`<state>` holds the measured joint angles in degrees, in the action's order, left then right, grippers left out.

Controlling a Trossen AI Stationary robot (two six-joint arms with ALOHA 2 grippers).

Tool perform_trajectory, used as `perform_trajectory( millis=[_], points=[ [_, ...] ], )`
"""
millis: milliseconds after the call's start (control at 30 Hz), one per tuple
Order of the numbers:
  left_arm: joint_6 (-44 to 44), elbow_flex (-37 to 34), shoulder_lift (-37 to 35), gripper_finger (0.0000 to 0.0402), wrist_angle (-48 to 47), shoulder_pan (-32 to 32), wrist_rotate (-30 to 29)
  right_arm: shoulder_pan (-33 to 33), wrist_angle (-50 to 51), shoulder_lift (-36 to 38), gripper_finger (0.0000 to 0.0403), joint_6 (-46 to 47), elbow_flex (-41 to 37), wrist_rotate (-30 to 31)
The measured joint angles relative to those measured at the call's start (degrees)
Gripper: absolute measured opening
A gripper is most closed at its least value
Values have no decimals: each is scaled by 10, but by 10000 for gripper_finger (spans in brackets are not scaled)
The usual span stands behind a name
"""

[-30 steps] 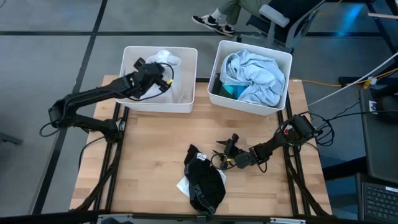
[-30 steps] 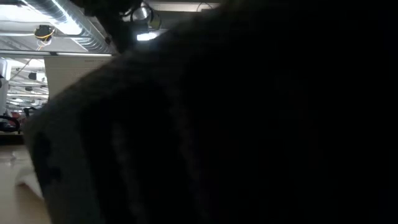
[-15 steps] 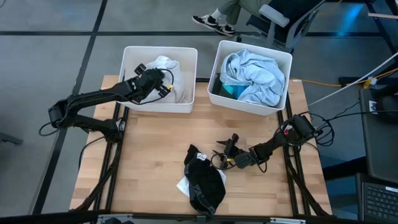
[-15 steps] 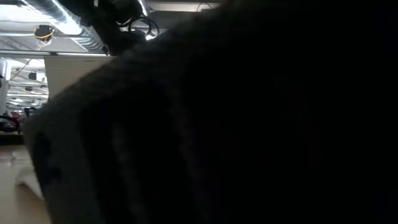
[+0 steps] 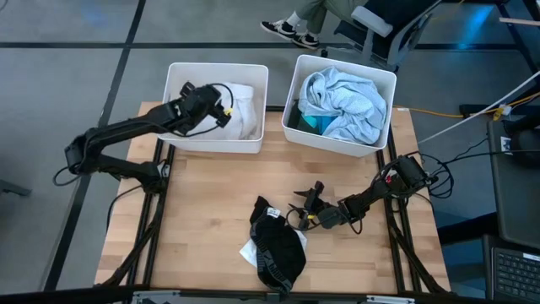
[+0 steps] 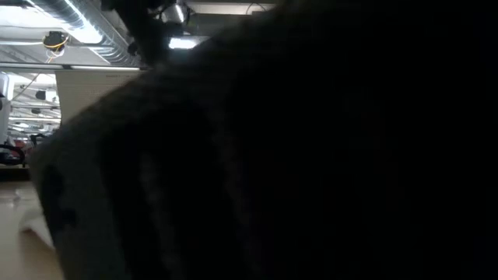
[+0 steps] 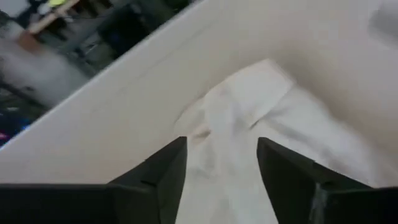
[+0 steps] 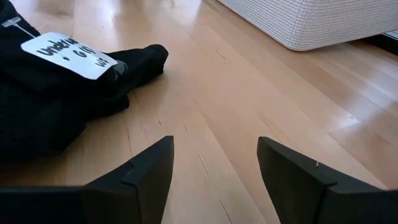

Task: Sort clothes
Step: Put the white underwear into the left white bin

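Observation:
A white garment (image 5: 243,105) (image 7: 249,106) lies on the floor of the left white bin (image 5: 218,67). My left gripper (image 5: 224,108) (image 7: 221,146) hangs open just above it, inside the bin, holding nothing. In the right bin (image 5: 346,63) a pale blue garment (image 5: 346,101) rests on top of a teal one (image 5: 308,122). A black garment (image 5: 278,245) (image 8: 37,106) is heaped on the table's near middle, over a white piece (image 5: 247,252). My right gripper (image 5: 305,203) (image 8: 214,152) rests low and open just right of the black heap.
The black garment carries a white handwritten label (image 8: 68,55). The left bin's wall (image 8: 311,22) stands beyond my right gripper. Bare wood lies at the table's left and between the bins and the heap. Dark cloth (image 6: 311,155) close to the lens blocks most of the low view.
My left gripper has let go of the white garment over the left bin. The garment was bunched up high at the gripper. It has dropped and now lies spread low in the bin's right half. My right arm has kept still.

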<state>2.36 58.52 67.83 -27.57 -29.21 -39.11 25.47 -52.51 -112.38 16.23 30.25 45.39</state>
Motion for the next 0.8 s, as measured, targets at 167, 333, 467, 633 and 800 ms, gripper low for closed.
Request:
perform_trajectory(
  millis=[167,333,467,633,800],
  points=[
    [-46,84,0,203,-61,49,67,0,0,0,232,0,0,0],
    [-62,124,0,201,-56,150,98,0,1,0,232,0,0,0],
    [-71,120,2,201,-45,239,122,0,1,0,232,0,0,0],
    [-120,90,21,202,-32,338,123,0,1,0,232,0,0,0],
    [-181,61,67,201,-21,406,122,0,0,0,232,0,0,0]
  ],
)
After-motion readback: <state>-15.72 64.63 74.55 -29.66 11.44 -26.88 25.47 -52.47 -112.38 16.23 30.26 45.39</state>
